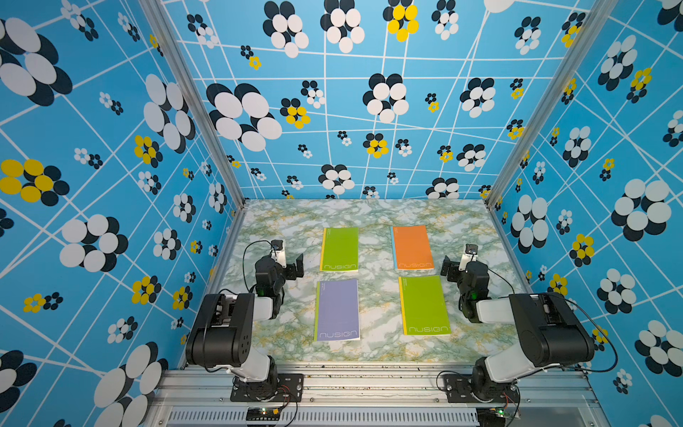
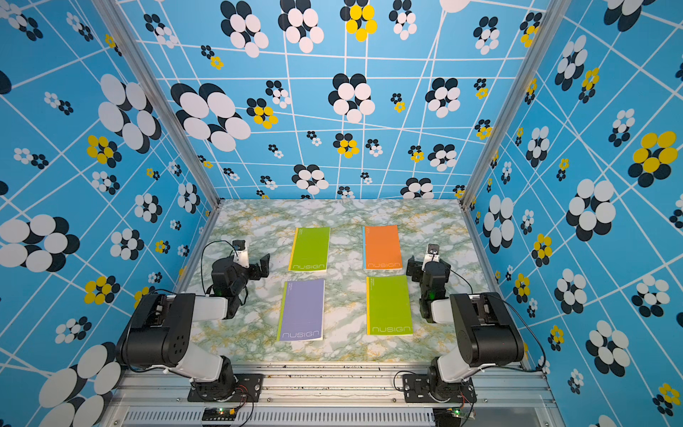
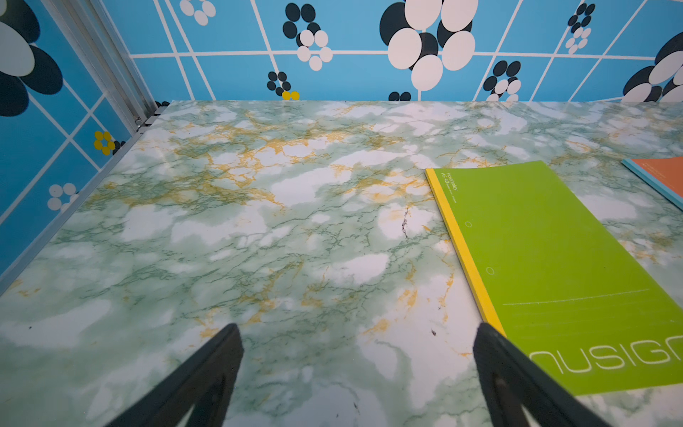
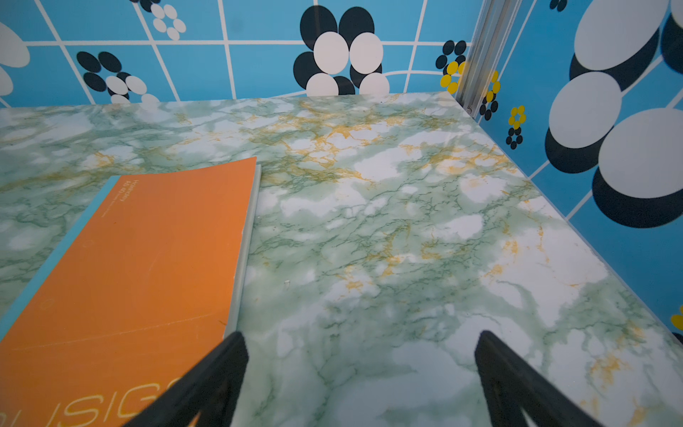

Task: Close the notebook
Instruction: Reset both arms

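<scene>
Left arm [image 1: 229, 329]: folded low at the left side of the desk [image 1: 377, 351], elbow back over its base, wrist reaching toward the far wall.
Left jaws: spread wide, nothing between them. Bare desk lies below, just beside the yellow spine of the far green notebook [image 3: 561, 273].
Right arm [image 1: 547, 329]: mirror pose at the right side, wrist pointing the same way.
Right jaws: spread wide, empty, over bare desk just beside the page edge of the orange notebook [image 4: 148, 266].
Notebooks: four lie mid-desk between the arms in two rows, each apart from the others. All are flat with covers up.
Near row: purple notebook [image 1: 337, 309] on the left, near green notebook [image 1: 425, 306] on the right.
Purple notebook: a sliver of white page shows at its near edge.
</scene>
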Robot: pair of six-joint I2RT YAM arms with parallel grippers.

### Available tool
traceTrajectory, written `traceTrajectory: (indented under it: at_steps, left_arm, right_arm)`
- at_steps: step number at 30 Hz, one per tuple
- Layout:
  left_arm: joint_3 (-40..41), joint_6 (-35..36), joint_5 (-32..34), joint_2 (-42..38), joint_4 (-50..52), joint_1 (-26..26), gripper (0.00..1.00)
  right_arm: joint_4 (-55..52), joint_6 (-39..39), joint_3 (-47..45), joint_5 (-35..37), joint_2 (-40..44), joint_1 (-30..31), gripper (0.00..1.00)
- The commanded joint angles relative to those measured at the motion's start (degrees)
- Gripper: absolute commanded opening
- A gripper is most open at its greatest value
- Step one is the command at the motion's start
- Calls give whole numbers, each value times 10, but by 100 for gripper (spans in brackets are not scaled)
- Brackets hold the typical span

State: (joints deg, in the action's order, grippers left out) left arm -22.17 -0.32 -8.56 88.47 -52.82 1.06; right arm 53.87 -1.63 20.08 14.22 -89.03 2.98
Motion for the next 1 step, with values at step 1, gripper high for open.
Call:
traceTrajectory:
  at_steps: [1]
  left_arm:
    - [6,10,3,7,-14,-3,100]
  right_arm:
    - [17,8,7,-6,-3,-2,99]
